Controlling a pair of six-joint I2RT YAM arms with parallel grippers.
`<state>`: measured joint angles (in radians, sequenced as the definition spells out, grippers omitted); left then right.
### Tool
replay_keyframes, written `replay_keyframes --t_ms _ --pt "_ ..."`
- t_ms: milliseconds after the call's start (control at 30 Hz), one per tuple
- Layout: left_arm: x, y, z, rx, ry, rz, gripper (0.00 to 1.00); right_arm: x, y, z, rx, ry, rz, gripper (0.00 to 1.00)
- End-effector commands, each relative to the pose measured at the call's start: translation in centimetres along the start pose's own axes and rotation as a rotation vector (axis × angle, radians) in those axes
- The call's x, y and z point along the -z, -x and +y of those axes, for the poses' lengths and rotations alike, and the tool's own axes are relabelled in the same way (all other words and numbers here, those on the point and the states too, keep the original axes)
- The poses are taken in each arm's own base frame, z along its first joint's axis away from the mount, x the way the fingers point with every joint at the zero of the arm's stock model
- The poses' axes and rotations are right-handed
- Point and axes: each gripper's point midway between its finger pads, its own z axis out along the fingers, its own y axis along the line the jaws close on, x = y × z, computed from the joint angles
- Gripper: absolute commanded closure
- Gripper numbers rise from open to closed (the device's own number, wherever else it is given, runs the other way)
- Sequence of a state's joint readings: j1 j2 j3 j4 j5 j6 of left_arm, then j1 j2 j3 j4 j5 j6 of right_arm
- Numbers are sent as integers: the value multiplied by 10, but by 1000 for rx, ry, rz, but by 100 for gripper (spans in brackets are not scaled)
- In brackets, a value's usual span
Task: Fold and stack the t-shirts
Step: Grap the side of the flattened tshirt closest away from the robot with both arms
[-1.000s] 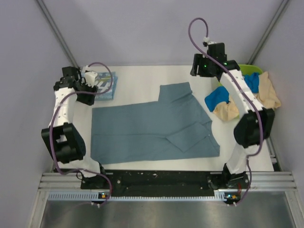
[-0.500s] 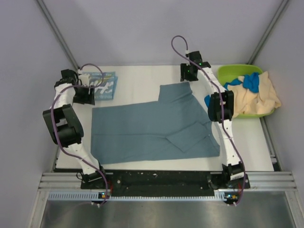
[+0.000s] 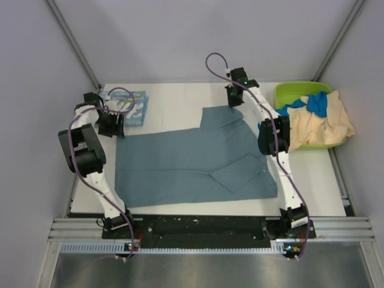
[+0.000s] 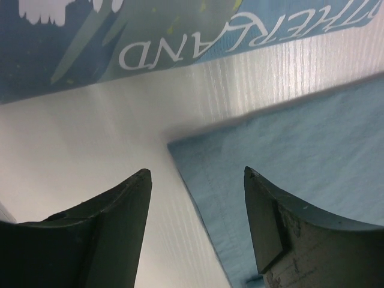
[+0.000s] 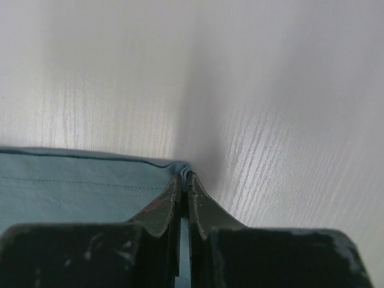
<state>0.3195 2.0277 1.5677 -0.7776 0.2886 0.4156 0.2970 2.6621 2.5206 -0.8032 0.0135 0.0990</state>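
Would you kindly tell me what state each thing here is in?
Slate shirt: spread flat, one flap folded over.
Teal shirt: folded, lying flat.
Tub: upright, holding shirts.
Blue shirt: crumpled in tub.
Cream shirt: crumpled, spilling over tub.
Left claw: open, above slate shirt's corner.
Right claw: shut on slate shirt's corner.

The only readable writing is on the folded teal t-shirt (image 4: pixel 180 36), which lies just beyond the corner of the slate-blue t-shirt (image 4: pixel 300 162). In the left wrist view it carries white capitals: "THERLAND", cut off by the frame edge. From above, the same print is too small to read.
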Motion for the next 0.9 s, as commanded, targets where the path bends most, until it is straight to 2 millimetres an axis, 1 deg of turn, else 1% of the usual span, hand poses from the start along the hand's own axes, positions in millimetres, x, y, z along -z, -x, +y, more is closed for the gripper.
replay_keyframes --t_ms 0,33,67,133,200,333,400,500,533,567,600,633,667,733,800,867 --pt "0 23 -7 -67 -36 -47 36 0 -34 7 44 9 123 100" --pt "-2 23 -7 -85 -30 -42 38 8 -28 7 49 11 106 100" --pt "-4 23 -4 -98 -17 -35 39 15 -22 13 53 40 90 100" --pt "-8 23 1 -112 2 -24 43 31 -10 17 61 61 53 100" --pt "-12 17 5 -123 10 9 46 46 -2 19 65 73 26 100" --pt "-14 2 6 -162 -2 83 46 76 15 24 68 103 -27 100" --pt "-14 -4 7 -202 0 95 44 90 22 30 68 131 -49 100" --pt "-18 -6 11 -237 13 99 43 111 30 39 60 178 -84 100" --pt "-19 -6 11 -244 8 98 45 118 33 41 59 191 -94 100" --pt "-20 -7 8 -253 -9 103 50 121 32 44 58 205 -94 100" --pt "-22 -10 5 -262 -20 110 60 128 34 44 57 215 -105 100" --pt "-24 -15 1 -273 -34 120 69 132 32 46 58 222 -103 100" --pt "-23 -18 -4 -289 -52 118 76 137 32 47 57 225 -106 100" --pt "-18 -20 -13 -310 -82 88 100 146 26 49 59 244 -99 100" --pt "-12 -19 -19 -339 -91 47 100 158 22 52 61 269 -100 100" --pt "-3 -11 -20 -365 -67 -14 100 167 18 56 54 292 -104 100"
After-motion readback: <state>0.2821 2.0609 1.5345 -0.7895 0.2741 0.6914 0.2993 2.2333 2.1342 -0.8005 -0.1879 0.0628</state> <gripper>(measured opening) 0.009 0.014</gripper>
